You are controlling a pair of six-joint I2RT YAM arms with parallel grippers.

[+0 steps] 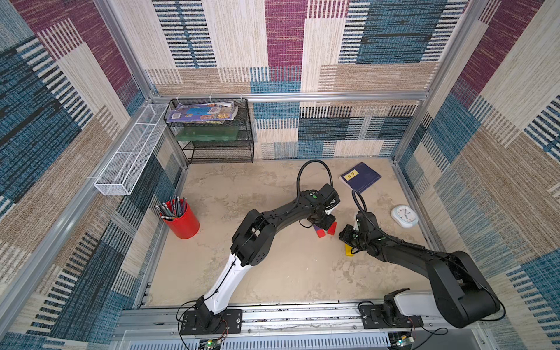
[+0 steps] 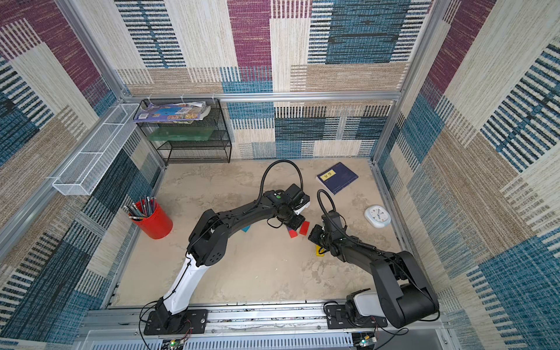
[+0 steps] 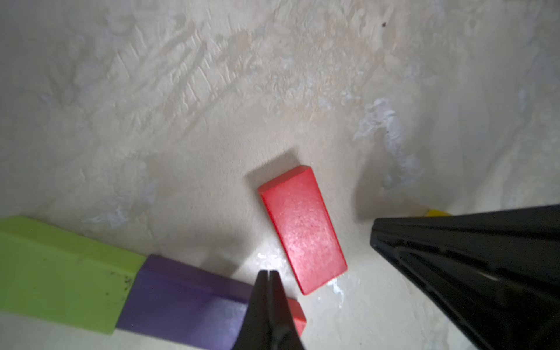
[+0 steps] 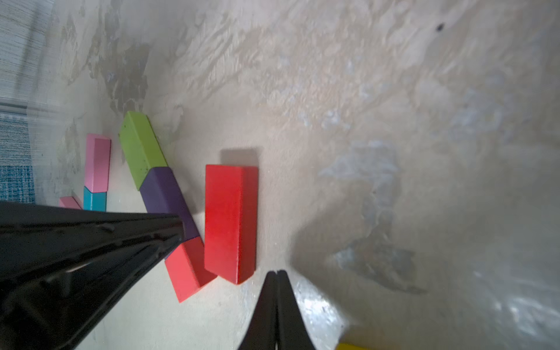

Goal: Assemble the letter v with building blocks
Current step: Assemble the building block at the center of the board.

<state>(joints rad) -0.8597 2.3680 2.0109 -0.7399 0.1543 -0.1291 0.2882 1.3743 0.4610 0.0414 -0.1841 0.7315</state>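
Mid-table: lime green block [image 4: 141, 148], purple block [image 4: 165, 197], short red block [image 4: 186, 269] joined end to end, one arm of the letter v. Just beside, long red block [image 4: 230, 221] (second arm, not yet angled in). Both pinched closed, empty: left gripper [image 3: 269, 274] and right gripper [image 4: 277, 272], flanking it. Next, probably: nudge its end to the point.

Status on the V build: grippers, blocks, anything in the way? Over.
Left gripper and right gripper both shut, empty. Green-purple-red row laid; long red block loose beside its red end. Nothing between them; yellow block apart, near right gripper.
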